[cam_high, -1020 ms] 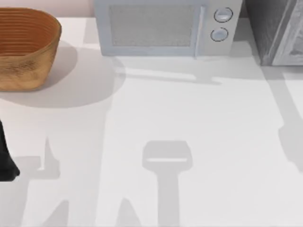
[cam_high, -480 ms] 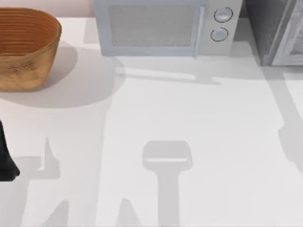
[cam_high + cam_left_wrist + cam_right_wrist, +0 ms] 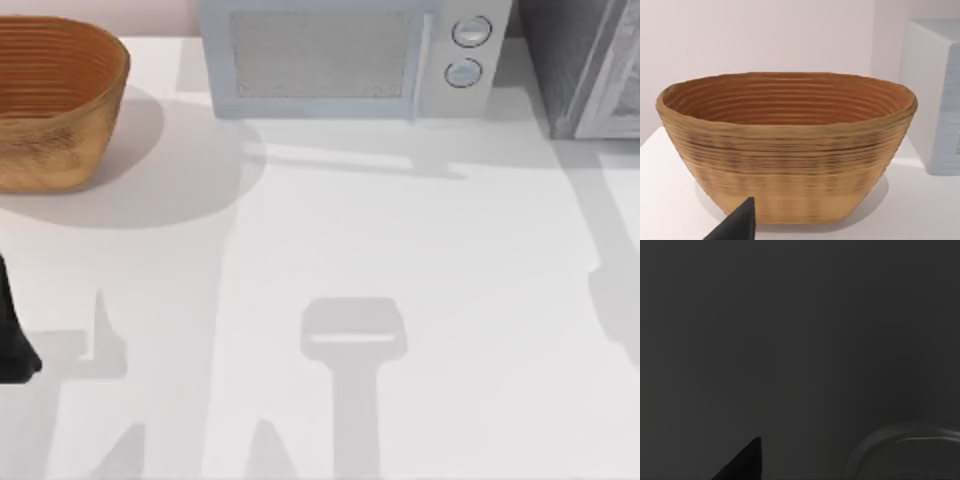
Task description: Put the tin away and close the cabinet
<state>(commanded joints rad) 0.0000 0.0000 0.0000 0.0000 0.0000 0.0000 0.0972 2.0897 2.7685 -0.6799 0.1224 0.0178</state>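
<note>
Inside, seemingly, the dark right wrist view glimpses a tin [image 3: 907,452] rim near the right claw; grip unreadable.

The tabletop [image 3: 400,250] lies open across its middle and front. Along the back stand a basket [image 3: 55,100] at left, a microwave [image 3: 340,60] in the centre, and the cabinet [image 3: 585,65] at right.

The desk [image 3: 420,260] is plain white, crossed by pale grey shadows. At its back left corner the basket [image 3: 55,100] is ribbed tan outside and orange-brown inside. The microwave [image 3: 345,58] is light grey with 2 round knobs. The cabinet [image 3: 585,65] at the back right corner is dark speckled grey, its door frame pale grey. The right wrist view is dark.
</note>
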